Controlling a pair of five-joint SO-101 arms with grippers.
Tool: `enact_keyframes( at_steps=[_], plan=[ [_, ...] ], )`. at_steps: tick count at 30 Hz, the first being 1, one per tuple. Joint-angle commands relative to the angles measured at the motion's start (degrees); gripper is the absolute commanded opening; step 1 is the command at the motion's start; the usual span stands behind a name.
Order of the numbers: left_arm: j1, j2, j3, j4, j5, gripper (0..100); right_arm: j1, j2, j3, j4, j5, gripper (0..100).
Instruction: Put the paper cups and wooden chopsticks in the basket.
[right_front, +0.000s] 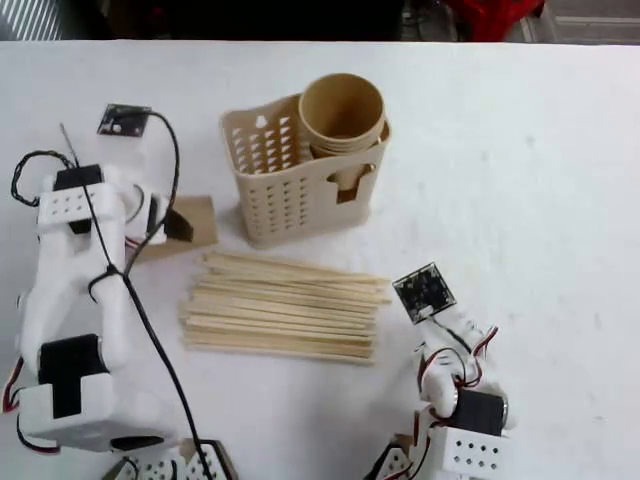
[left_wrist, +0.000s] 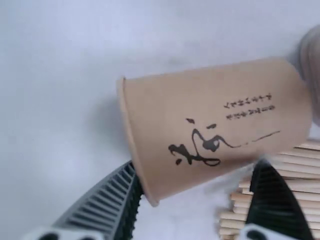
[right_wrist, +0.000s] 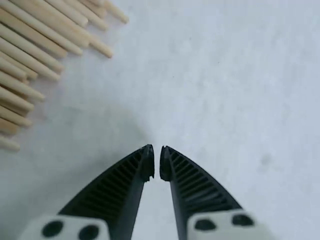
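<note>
A brown paper cup (left_wrist: 215, 135) lies on its side on the white table, also seen in the high view as the cup (right_front: 190, 222) left of the basket. My left gripper (left_wrist: 197, 167) is open just over it, one finger at the rim and the other by the cup's side. The beige basket (right_front: 285, 195) holds stacked paper cups (right_front: 342, 112). A pile of wooden chopsticks (right_front: 285, 305) lies in front of the basket. My right gripper (right_wrist: 156, 162) is shut and empty above bare table, beside the chopstick ends (right_wrist: 30, 60).
The left arm's white body (right_front: 70, 300) and its black cable run along the table's left side. The right arm (right_front: 462, 405) stands at the front right. A small circuit board (right_front: 124, 119) is mounted on the left arm.
</note>
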Motion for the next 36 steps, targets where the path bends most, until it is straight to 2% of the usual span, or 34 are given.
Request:
enact_keyframes(
  at_steps=[1,5,10,13,17,31,33,36],
  plan=[
    [1.54,-0.75,-1.05,-0.35,0.44,32,-0.48,-0.22,0.44,0.31,0.70,4.2],
    [1.63,-0.75,-1.14,-0.70,0.44,31,-0.48,-0.22,0.44,0.31,0.62,4.2],
    [1.63,-0.84,-1.23,-0.79,0.35,19,-0.48,-0.22,0.44,0.22,0.62,4.2],
    [1.89,-0.92,-1.32,-0.62,0.35,17,-0.48,-0.22,0.44,0.22,0.62,4.2],
    [1.45,-0.92,-5.63,2.55,0.09,17,-0.48,-0.22,0.44,0.22,0.53,4.2],
    [-0.22,-0.92,-33.85,28.22,-0.18,17,-0.31,-0.22,0.44,0.22,0.44,4.2],
    [-1.27,-0.92,-34.29,29.27,0.26,17,-0.31,-0.22,0.44,0.22,0.44,4.2],
    [-4.70,-0.48,-32.44,28.22,4.31,26,-0.31,-0.22,0.44,0.22,0.44,4.2]
  ],
)
